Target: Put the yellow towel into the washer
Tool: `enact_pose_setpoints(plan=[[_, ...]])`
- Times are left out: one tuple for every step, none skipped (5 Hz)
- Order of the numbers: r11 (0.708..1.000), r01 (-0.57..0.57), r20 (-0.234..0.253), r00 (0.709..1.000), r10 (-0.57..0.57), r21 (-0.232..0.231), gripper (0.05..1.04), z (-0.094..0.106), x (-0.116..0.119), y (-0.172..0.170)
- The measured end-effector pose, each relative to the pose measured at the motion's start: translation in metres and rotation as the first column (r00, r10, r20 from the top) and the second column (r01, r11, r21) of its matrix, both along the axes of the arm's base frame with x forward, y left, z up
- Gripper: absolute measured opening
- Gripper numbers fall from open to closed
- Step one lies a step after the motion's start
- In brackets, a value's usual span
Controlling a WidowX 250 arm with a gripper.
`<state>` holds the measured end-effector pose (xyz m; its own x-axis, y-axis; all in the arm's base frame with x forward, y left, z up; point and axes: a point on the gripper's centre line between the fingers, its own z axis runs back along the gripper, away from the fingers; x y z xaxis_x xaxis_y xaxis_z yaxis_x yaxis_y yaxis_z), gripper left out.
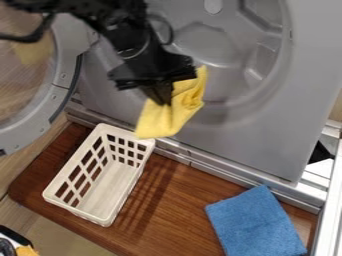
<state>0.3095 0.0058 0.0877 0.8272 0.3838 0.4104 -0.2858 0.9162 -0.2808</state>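
Gripper (164, 97): clamped on your yellow towel (167, 119), by the washer (260, 135)
White basket (105, 215): wooden board (180, 200)'s left end
Blue cloth (257, 225): right end

Your gripper (161, 100) pinches the yellow towel (159, 121) before the washer (247, 135) | white basket (110, 186) below, on brown board (177, 200) | blue cloth (257, 222) at lower right

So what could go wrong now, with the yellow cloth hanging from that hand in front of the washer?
The yellow cloth hangs loosely below the hand, so its lower end might snag on the edge of the washer's opening. If the grip slipped, it could drop into or beside the white basket below. The open door stands close to the arm, which might bump it.
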Motion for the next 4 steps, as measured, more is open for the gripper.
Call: enact_pose_setpoints(plan=[[1.0,0.029,0.024,0.999,-0.029,0.009,0.05,-0.006,0.029,-0.007],[0.999,0.028,0.019,0.999,-0.029,0.017,0.05,-0.017,0.057,-0.004],[0.997,0.06,0.03,0.998,-0.058,-0.054,0.05,-0.027,0.087,-0.01],[0.996,0.079,0.035,0.996,-0.077,-0.039,0.064,-0.029,0.099,-0.008]])
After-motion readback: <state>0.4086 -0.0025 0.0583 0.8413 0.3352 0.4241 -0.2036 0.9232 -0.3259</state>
